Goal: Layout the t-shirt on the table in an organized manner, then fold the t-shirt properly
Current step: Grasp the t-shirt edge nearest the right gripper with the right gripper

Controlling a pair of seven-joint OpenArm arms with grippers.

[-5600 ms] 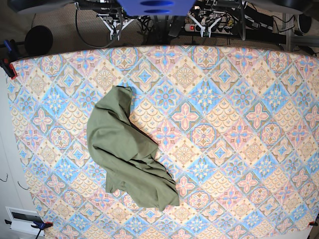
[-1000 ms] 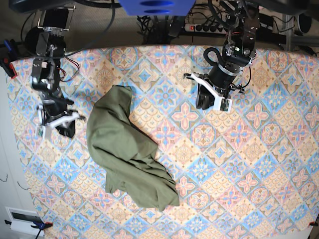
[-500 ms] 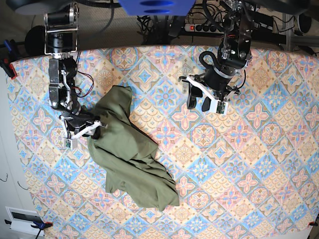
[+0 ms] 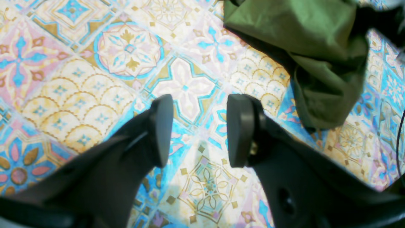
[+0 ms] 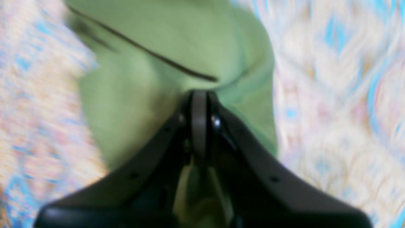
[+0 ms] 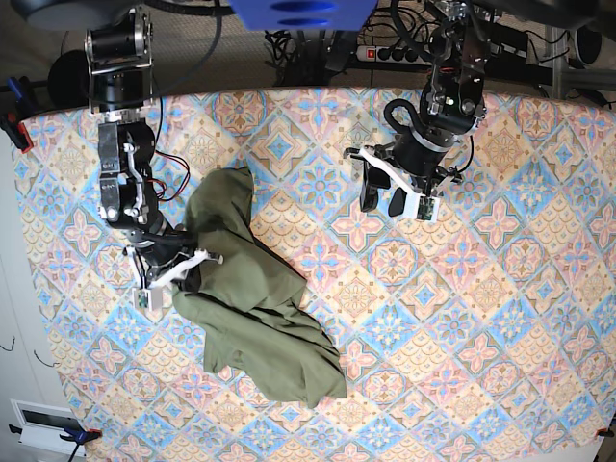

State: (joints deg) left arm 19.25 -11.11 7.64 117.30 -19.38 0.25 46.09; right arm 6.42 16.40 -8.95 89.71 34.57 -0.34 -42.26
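Observation:
The olive-green t-shirt lies crumpled on the left half of the table. My right gripper is at the garment's left edge, shut on a pinch of its cloth. The blurred right wrist view shows the closed fingertips with the t-shirt's fabric gathered around them. My left gripper hovers open over bare patterned cloth, well to the right of the garment. In the left wrist view that left gripper has its two fingers apart with nothing between them, and the t-shirt lies ahead at the upper right.
Cables and a power strip run behind the table's far edge. Clamps hold the cloth at the left edge and the front left corner. A pale surface shows to the left of the table.
My right gripper has moved from the table's left side onto the t-shirt's left edge and closed on it, bunching the cloth. My left gripper has opened and shifted slightly left.

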